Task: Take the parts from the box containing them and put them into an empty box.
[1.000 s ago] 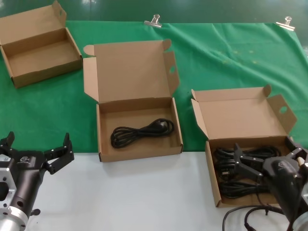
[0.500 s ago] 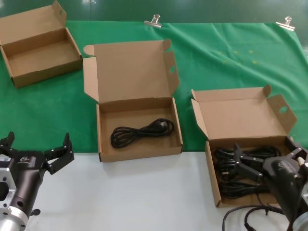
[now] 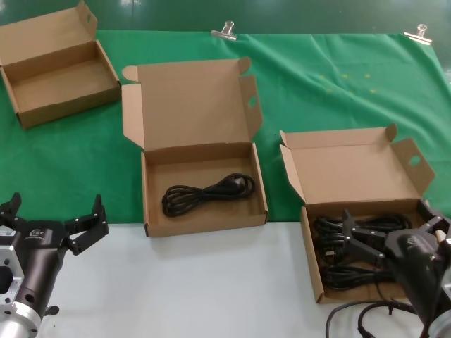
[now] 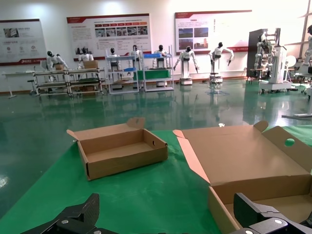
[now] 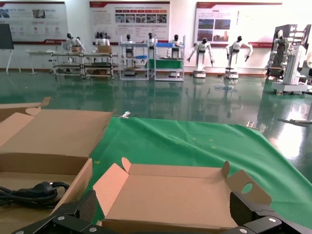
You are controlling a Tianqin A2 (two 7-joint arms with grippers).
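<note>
Several black cable parts (image 3: 331,248) lie coiled in the right-hand box containing them (image 3: 352,169), which has a low wide lid. My right gripper (image 3: 386,217) hangs open just above those cables with nothing between its fingers; the right wrist view looks past it (image 5: 162,204) at that box's lid (image 5: 170,195). The middle box (image 3: 204,224) with the tall squarish lid holds one coiled cable (image 3: 204,191), also visible in the right wrist view (image 5: 34,191). My left gripper (image 3: 56,205) waits open at the near left, over the white table's edge, left of the middle box (image 4: 248,156).
A third open cardboard box (image 3: 70,105) with nothing in it sits far back on the left of the green cloth (image 3: 338,84). Two metal clips (image 3: 225,29) pin the cloth's far edge. A loose black cable loop (image 3: 359,318) lies on the white table by my right arm.
</note>
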